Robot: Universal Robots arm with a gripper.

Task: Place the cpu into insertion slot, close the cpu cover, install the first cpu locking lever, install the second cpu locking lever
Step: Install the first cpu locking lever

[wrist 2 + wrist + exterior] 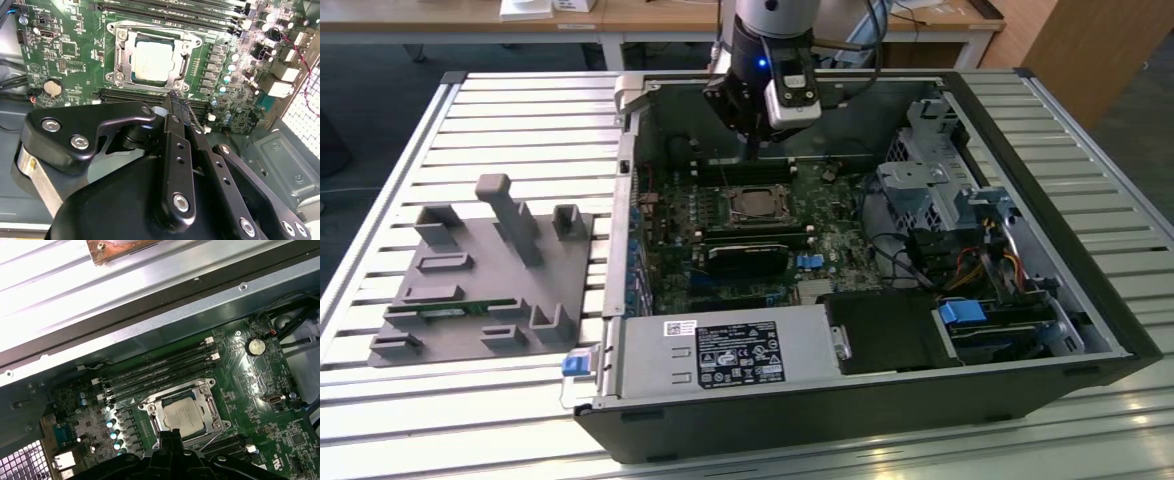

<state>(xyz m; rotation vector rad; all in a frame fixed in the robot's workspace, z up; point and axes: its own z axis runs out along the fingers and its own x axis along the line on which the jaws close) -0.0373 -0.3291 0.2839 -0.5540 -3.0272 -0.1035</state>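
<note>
Chip: a flat silver-grey square (pixel 152 61) lying level in the socket (pixel 178 59) on the green board, inside the open computer case.
Cover frame: a thin metal frame (pixel 118 52) lies flat around the chip, with the chip's top showing through its window.
Levers: thin metal rods (pixel 213 409) stand raised at two opposite sides of the frame. They are not hooked down.
Gripper: it (pixel 178 100) hangs just beside one edge of the frame, over a bank of long black memory slots. The fingers (pixel 172 150) are drawn narrow, tips together, with nothing between them. The tips do not touch the board.
Both wrist views: the chip, the frame, the memory slots (pixel 155 372) on either side of the socket, and a round coin battery (pixel 256 346) well apart from it.
Second wrist view: the gripper's black linkage and its screws close up.
First wrist view: the fingertips (pixel 170 434) at the frame's edge, with the grey case wall (pixel 150 325) behind the board and bright slats beyond it.
Exterior view: the arm reaches down into the case, the gripper (pixel 754 155) just past the socket (pixel 754 205) on its far side. A black card (pixel 747 255) lies on the socket's near side, and a silver labelled box (pixel 720 355) stands at the case's near edge.
Table: a slatted metal top (pixel 1067 440) bears the case.
Grey tray: a moulded holder with upright posts (pixel 480 280) sits on the table, at the exterior view's left of the case.
</note>
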